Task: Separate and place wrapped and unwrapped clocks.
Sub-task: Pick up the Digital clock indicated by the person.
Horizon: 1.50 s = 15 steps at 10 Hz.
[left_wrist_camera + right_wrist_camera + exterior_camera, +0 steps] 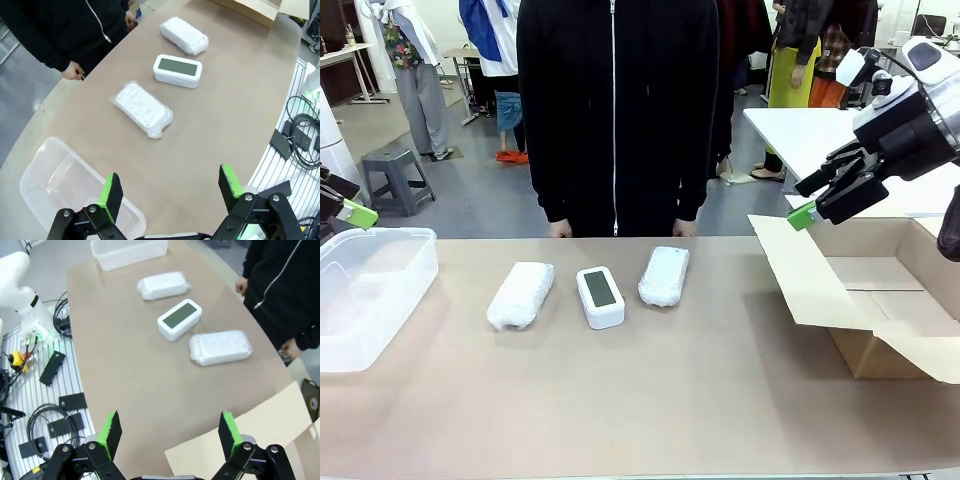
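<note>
Tan tabletop [720, 400] is spanning the front view, w/ a person in black zip jacket [616, 110] standing at the far edge, hands hanging by the table rim. Three task items are lying in a row mid-frame, slightly apart. Left wrapped clock [521, 294] is a bubble-wrap bundle, bare white digital clock [600, 296] is sitting in the middle w/ dark screen facing up, right wrapped clock [664, 276] is lying just beside it. Clear plastic bin [370, 300] is sitting at left edge of frame. Open cardboard box [880, 310] is sitting at right edge, flap leaning out toward table centre. Left gripper [170, 184] is hovering over the bin's corner at bottom of left wrist view, jaws spread wide, gripping nothing. Right gripper [169, 427] is hanging above the box flap at bottom of right wrist view, jaws also fully apart, nothing betw. the green pads. Both grippers are sitting well apart from the clocks.
</note>
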Tool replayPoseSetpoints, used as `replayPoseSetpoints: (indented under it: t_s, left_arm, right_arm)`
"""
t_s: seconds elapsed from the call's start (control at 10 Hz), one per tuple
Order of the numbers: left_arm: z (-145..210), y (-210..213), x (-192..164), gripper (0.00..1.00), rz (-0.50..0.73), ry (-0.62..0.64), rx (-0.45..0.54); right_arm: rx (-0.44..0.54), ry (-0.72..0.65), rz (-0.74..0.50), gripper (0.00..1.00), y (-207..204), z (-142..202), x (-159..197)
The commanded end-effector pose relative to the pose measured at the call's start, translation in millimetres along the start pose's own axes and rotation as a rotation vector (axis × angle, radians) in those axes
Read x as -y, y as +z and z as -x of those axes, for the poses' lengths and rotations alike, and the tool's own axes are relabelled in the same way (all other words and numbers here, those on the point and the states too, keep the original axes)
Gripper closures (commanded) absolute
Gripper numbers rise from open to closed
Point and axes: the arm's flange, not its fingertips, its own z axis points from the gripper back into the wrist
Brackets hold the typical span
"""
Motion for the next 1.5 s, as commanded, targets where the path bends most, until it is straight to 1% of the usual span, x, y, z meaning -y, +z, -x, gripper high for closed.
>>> replayPoseSetpoints:
  t_s: [0.0,1.4]
  left_arm:
    - [0.4,1.6,-0.6,0.00,0.001,-0.001,0.010]
    - [0.4,1.6,-0.6,0.00,0.001,-0.001,0.010]
  right_arm:
    - [0.011,0.013,-0.019,0.00,2.4,1.8,-0.5]
    - [0.011,0.013,-0.019,0.00,2.4,1.8,-0.5]
